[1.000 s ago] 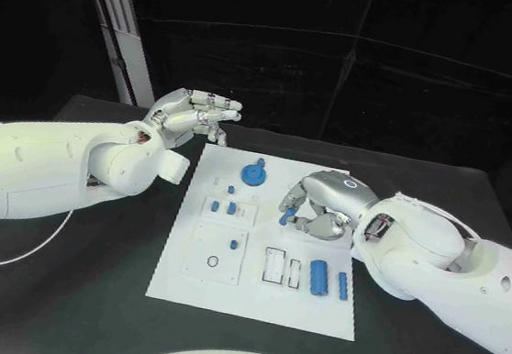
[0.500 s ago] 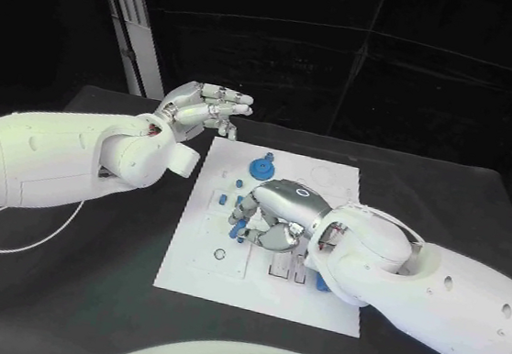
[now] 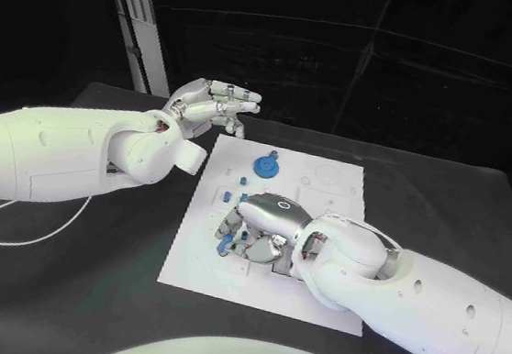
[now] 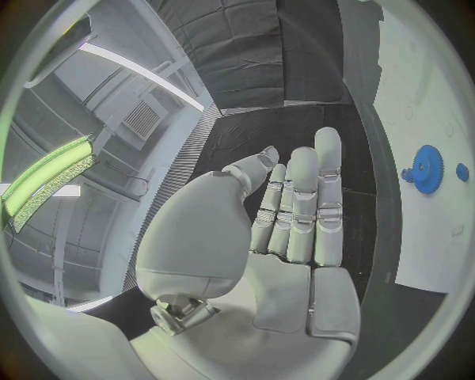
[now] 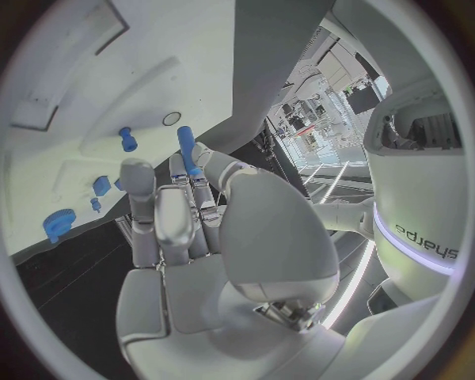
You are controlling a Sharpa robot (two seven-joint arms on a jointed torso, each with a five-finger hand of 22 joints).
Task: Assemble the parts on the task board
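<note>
Two hands at work, both raised. Nearest, the bare front strip of the white task board [image 3: 219,278], with black table [image 3: 74,294] showing wide along its front and left edges. Further in, over the board's middle and toward its left edge, the right hand [image 3: 269,221], fingers curled down and pinching a blue peg [image 5: 186,150] against the thumb, well above the board. Beside it, small blue parts [image 3: 224,196] near the left edge. Beyond, a blue gear [image 3: 262,169] on the far half. Farthest, off the board's far left corner, the left hand [image 3: 211,104], raised, fingers extended side by side, holding nothing.
</note>
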